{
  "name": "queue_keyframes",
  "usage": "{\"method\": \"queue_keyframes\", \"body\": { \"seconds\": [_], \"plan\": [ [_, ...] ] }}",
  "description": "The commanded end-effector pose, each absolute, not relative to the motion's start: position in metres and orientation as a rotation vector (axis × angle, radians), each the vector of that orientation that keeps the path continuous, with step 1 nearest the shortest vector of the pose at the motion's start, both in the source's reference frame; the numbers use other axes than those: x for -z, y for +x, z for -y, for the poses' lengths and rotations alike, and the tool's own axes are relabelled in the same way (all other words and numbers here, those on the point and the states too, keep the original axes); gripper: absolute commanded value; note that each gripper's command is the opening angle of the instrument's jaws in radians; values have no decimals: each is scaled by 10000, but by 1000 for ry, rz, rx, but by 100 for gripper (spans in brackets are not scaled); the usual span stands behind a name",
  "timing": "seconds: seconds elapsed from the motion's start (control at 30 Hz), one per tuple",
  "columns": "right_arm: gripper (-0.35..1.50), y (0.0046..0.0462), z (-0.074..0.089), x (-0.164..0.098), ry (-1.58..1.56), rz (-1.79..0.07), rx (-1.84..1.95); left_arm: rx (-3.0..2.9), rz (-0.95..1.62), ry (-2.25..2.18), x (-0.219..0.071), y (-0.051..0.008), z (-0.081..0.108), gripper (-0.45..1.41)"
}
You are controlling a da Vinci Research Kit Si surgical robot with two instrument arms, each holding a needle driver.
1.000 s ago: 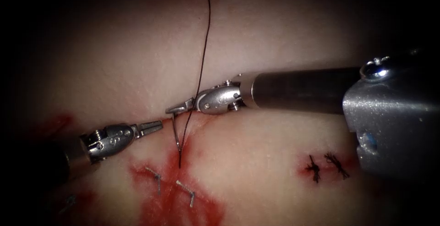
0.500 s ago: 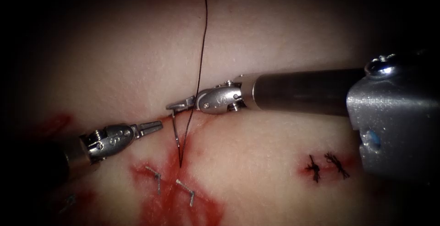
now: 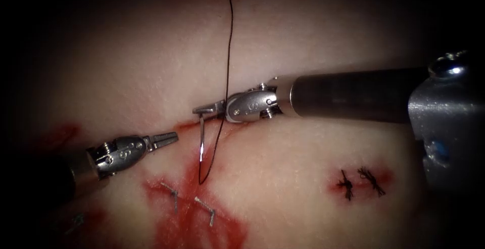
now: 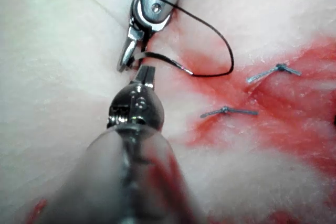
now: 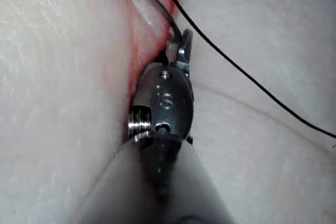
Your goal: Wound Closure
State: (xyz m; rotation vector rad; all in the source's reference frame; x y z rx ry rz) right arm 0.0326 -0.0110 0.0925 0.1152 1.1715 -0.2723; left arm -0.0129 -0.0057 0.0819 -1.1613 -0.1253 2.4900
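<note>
Now: right pincer [image 3: 202, 110] clamped on needle [image 3: 201, 140] near its pointed end, shifted right and slightly far versus a second ago | needle clear of tissue [image 3: 283, 153], hanging over cut [image 3: 202, 128] | thread [image 3: 228, 52] slacker, looping below needle | left pincer [image 3: 169, 138] together, empty, unmoved left of cut | likely repositioning.

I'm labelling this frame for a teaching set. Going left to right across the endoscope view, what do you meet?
Left arm's tool, holding nothing → cut ends of thread on red fluid → needle, held at one end by the right arm's tool, free of the tissue → thread → two dark knots.
</note>
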Motion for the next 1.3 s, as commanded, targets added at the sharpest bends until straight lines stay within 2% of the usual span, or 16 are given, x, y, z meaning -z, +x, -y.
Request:
{"method": "queue_keyframes", "body": {
  "seconds": [0.03,0.1,0.17,0.27,0.4,0.57,0.8,0.93,1.3],
  "plan": [
    [68,334,102,-918,104,-1192,243,-2491,127,-1163,-826,-135,57,-45],
    [76,336,93,-904,73,-1218,221,-2491,125,-1162,-827,-136,57,-45],
    [98,340,89,-887,47,-1236,193,-2491,120,-1160,-829,-137,58,-45],
    [99,344,87,-874,29,-1238,196,-2492,115,-1159,-832,-139,58,-45],
    [96,347,83,-862,17,-1240,194,-2495,112,-1156,-835,-140,58,-45],
    [79,350,87,-855,21,-1254,207,-2497,113,-1145,-844,-138,58,-45],
    [76,355,95,-846,49,-1285,242,-2511,113,-1110,-864,-135,62,-45],
    [66,357,96,-838,31,-1297,272,-2509,125,-1099,-876,-139,66,-45],
    [73,359,90,-825,13,-1301,267,-2514,152,-1102,-883,-148,74,-45]
  ]
}}
